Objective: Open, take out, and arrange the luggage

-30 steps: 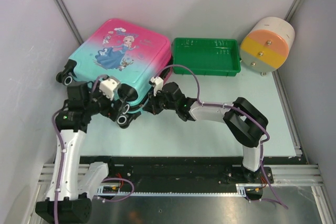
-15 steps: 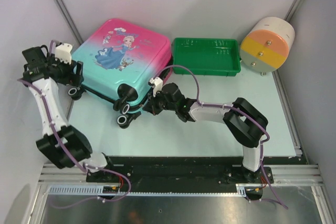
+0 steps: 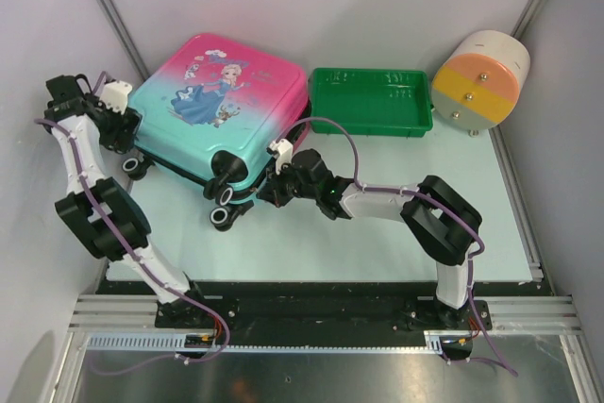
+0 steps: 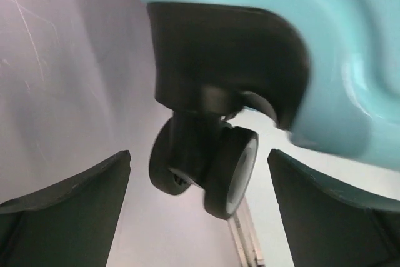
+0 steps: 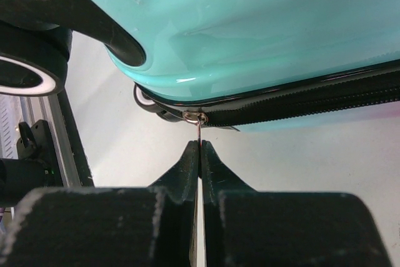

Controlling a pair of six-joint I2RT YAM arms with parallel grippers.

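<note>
1. At the far left of the tabletop [image 3: 377,233], the luggage [image 3: 222,101] lies flat and shut. Its printed face is up, the pink end is toward the back, and the teal wheel end is toward the near left.
2. The zipper [image 5: 325,101] runs along the near side of the shell. In the right wrist view it crosses from left to right, square to the fingers.
3. The right tool [image 5: 200,149] is pinched together on the pull [image 5: 199,130], which hangs from the slider close to a wheel corner. The shell lies directly beyond this tool.
4. Judgement: the step in hand is unzipping. The coming move depends on drawing the pull along the zipper line, not away from the shell. The right arm is the nearer arm and already has the pull.
5. The left tool [image 4: 197,161] stands with its jaws wide apart, straddling a wheel [image 4: 236,170] at the left corner. A gap shows on each side, and it grips nothing.
6. The tabletop is pale and looks smooth, so the hard shell may slide when the pull is drawn. The left tool looks placed to brace it.
7. The side wall [image 3: 38,63] stands close to the left arm. A tray [image 3: 370,101] sits just beside the luggage on its right, and a cylinder [image 3: 479,77] is well apart at the far right. Bare tabletop shows between the luggage and the arm bases.
</note>
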